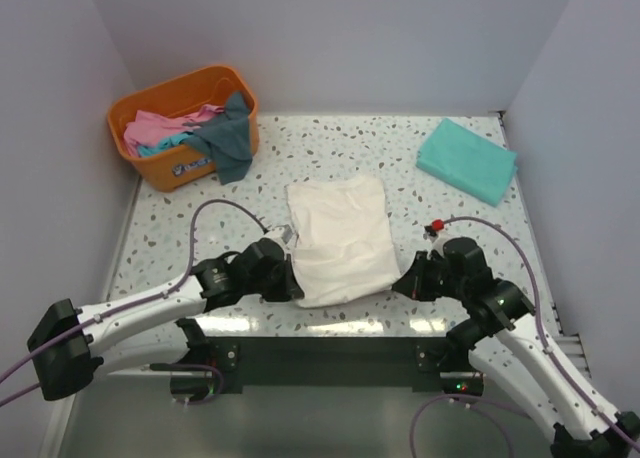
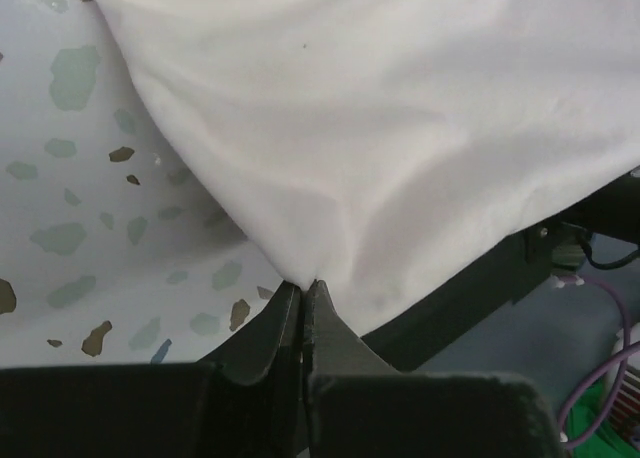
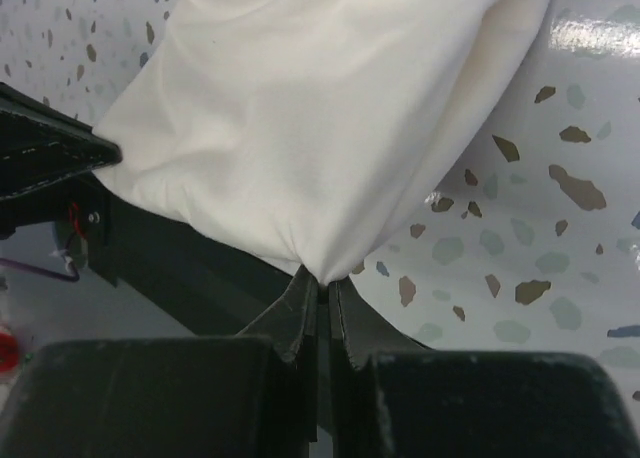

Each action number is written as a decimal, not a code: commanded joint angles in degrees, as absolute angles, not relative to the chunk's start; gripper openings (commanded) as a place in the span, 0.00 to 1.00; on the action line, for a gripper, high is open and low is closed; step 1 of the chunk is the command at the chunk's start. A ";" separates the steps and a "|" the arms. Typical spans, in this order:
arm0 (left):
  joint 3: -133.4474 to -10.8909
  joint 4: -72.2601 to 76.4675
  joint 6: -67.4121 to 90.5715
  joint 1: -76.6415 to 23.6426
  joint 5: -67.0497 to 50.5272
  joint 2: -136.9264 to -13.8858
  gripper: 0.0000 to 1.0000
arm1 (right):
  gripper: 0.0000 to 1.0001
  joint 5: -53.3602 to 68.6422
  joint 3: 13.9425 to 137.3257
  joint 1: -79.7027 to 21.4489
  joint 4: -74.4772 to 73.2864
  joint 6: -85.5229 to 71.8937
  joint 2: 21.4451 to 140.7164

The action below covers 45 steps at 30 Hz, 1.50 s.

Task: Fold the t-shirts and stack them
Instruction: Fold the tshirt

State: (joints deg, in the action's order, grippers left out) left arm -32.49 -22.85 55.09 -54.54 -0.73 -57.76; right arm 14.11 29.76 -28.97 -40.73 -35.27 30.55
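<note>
Terrazzo table (image 1: 330, 148): arms bent low inward, left end effector (image 1: 297, 291) and right end effector (image 1: 399, 284) each clamping cream t-shirt (image 1: 340, 233) corners.

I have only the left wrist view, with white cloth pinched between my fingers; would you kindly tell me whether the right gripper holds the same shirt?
Observer: Yes. The right gripper is shut on the near right corner of the cream-white t-shirt, whose near edge is lifted off the table between the two arms.
Operator: Thank you. Is any shirt folded and set aside yet?
Observer: One is. A teal-green t-shirt lies folded at the far right, apart from the cream-white one.
</note>
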 commanded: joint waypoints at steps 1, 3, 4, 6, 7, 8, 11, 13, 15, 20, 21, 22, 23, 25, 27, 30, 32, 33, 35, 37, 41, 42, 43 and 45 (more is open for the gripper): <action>-39.88 -26.71 55.55 -54.76 -1.50 -57.83 0.00 | 0.00 12.68 36.90 -29.00 -47.82 -36.74 31.37; -45.14 -28.99 54.23 -54.67 -0.09 -59.85 0.00 | 0.00 9.95 41.47 -29.00 -47.46 -36.56 33.12; -46.92 -29.79 53.79 -54.67 1.74 -60.64 0.00 | 0.00 8.28 43.14 -29.09 -47.37 -35.87 35.31; -51.91 -32.15 52.48 -54.32 5.70 -62.75 0.00 | 0.00 3.27 47.78 -29.00 -46.94 -35.16 37.78; -53.25 -32.78 52.47 -53.45 7.89 -63.54 0.00 | 0.00 0.47 49.12 -29.00 -46.24 -34.90 40.14; -54.48 -32.87 51.60 -52.74 7.91 -64.85 0.00 | 0.00 0.18 50.35 -29.00 -45.62 -34.54 41.21; -58.52 -32.61 49.41 -48.28 6.16 -68.10 0.00 | 0.00 -4.38 55.35 -29.00 -43.33 -34.28 45.59; -61.08 -32.35 48.78 -44.85 5.89 -69.16 0.00 | 0.00 -6.59 57.38 -29.00 -42.11 -33.58 47.89; -62.31 -30.24 47.29 -43.16 5.45 -70.40 0.00 | 0.00 -8.16 60.02 -29.00 -41.22 -32.79 50.97; -68.18 -29.62 44.40 -39.20 5.01 -75.74 0.00 | 0.00 -11.16 65.90 -28.92 -37.88 -31.12 57.73; -69.07 -29.36 44.04 -38.76 5.10 -76.63 0.00 | 0.00 -11.42 66.70 -28.92 -37.45 -30.50 60.01; -69.78 -29.18 43.77 -37.98 4.49 -78.55 0.00 | 0.00 -11.60 67.58 -28.92 -36.48 -30.06 61.07; -71.53 -29.18 42.90 -37.36 3.96 -79.62 0.00 | 0.00 -11.86 69.07 -28.74 -36.04 -29.80 62.22; -73.38 -29.97 42.80 -35.52 3.52 -81.73 0.00 | 0.00 -11.86 70.83 -28.48 -35.33 -28.83 65.73; -75.40 -30.50 42.45 -34.37 2.81 -84.28 0.00 | 0.00 -11.17 73.21 -27.16 -34.46 -28.22 68.10; -77.08 -30.76 42.45 -32.61 2.55 -86.65 0.00 | 0.00 -6.87 74.97 -24.44 -32.79 -27.95 72.50; -77.78 -31.29 42.71 -31.38 3.07 -87.71 0.00 | 0.00 -3.80 75.84 -22.69 -32.00 -27.95 75.84; -77.78 -31.29 42.80 -30.94 3.25 -88.06 0.00 | 0.00 -2.91 76.02 -22.07 -31.56 -28.04 76.98; -77.87 -31.03 42.98 -29.89 3.51 -88.50 0.00 | 0.00 -0.46 76.20 -20.75 -30.42 -28.21 79.61; -78.13 -31.38 43.07 -29.01 4.39 -89.03 0.00 | 0.00 1.04 76.29 -19.87 -29.10 -28.56 81.20; -79.62 -30.59 42.11 -28.21 5.36 -90.87 0.00 | 0.00 3.60 76.73 -18.02 -27.34 -29.18 85.51; -80.24 -30.50 41.93 -27.86 5.36 -91.57 0.00 | 0.00 4.13 76.82 -17.76 -26.55 -29.53 87.08; -80.94 -30.59 41.49 -27.77 5.27 -93.41 0.00 | 0.00 4.48 76.99 -17.49 -26.11 -29.71 87.80; -83.14 -30.59 40.78 -27.60 5.62 -95.26 0.00 | 0.00 5.01 77.87 -16.88 -25.40 -29.79 90.33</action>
State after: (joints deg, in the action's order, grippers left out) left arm -79.07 -31.33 43.20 -28.47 4.01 -93.01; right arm 2.57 74.37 -17.89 -29.61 -29.54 88.16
